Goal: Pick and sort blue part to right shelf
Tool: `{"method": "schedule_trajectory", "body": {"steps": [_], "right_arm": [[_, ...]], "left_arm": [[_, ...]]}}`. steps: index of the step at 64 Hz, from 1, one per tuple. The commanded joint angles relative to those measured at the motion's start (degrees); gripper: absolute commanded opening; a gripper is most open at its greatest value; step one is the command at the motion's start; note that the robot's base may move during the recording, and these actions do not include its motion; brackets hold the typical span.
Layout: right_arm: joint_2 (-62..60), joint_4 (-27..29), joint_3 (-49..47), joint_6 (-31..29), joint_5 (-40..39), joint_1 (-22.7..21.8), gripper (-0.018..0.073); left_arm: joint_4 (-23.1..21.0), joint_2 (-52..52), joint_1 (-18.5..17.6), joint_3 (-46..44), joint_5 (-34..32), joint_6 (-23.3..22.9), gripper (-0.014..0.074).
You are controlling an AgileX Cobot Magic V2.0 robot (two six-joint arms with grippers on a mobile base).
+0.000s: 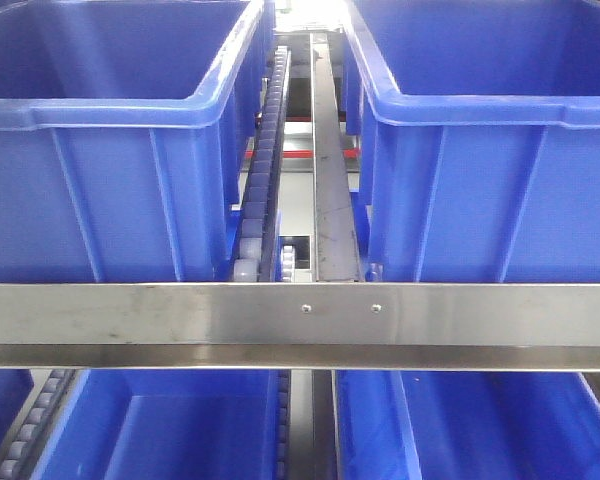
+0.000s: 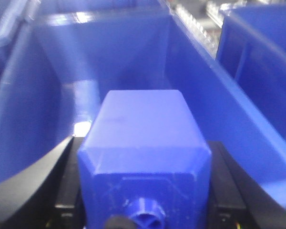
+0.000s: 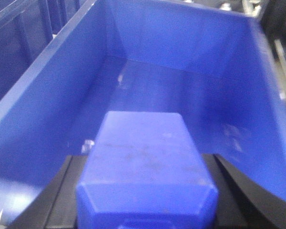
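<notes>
In the right wrist view, the blue part fills the space between my right gripper's black fingers. Its sloped shoulders point toward the camera and its cap edge shows at the frame's bottom. The right gripper is shut on it, in front of a blue bin. In the left wrist view, my left gripper is shut on a squatter blue block with a small round knob, held in front of another blue bin. Neither gripper shows in the front view.
The front view shows a shelf with two large blue bins, one on the upper left and one on the upper right. A roller track and a steel strip run between them. A steel rail crosses the front above the lower bins.
</notes>
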Motion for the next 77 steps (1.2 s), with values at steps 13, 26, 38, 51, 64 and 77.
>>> {"method": "schedule_trajectory", "body": {"steps": [13, 26, 38, 51, 64, 77], "right_arm": [[16.87, 2.94, -11.71, -0.37, -8.45, -0.02, 0.0421], [23.17, 2.94, -13.02, -0.37, -14.90, -0.02, 0.0421], [24.86, 2.94, -13.02, -0.37, -16.38, -0.02, 0.0421], [25.43, 2.94, -13.02, -0.37, -15.54, -0.02, 0.0483], [26.70, 2.99, -13.02, -0.37, -13.00, -0.02, 0.0624], [25.30, 2.99, -13.13, -0.37, -12.98, -0.02, 0.0622]], "left_arm": [[-0.57, 18.16, -0.39, -13.76, -6.23, 0.06, 0.0334], [-0.57, 25.27, -0.48, -17.06, -6.61, 0.06, 0.0334], [-0.57, 26.77, -0.48, -17.06, -7.33, 0.06, 0.0337], [-0.57, 26.77, -0.48, -17.06, -7.33, 0.06, 0.0403], [-0.57, 26.77, -0.48, -17.06, -7.33, 0.06, 0.0693], [-0.57, 26.67, -0.48, -17.06, -7.13, 0.06, 0.0691]]}}
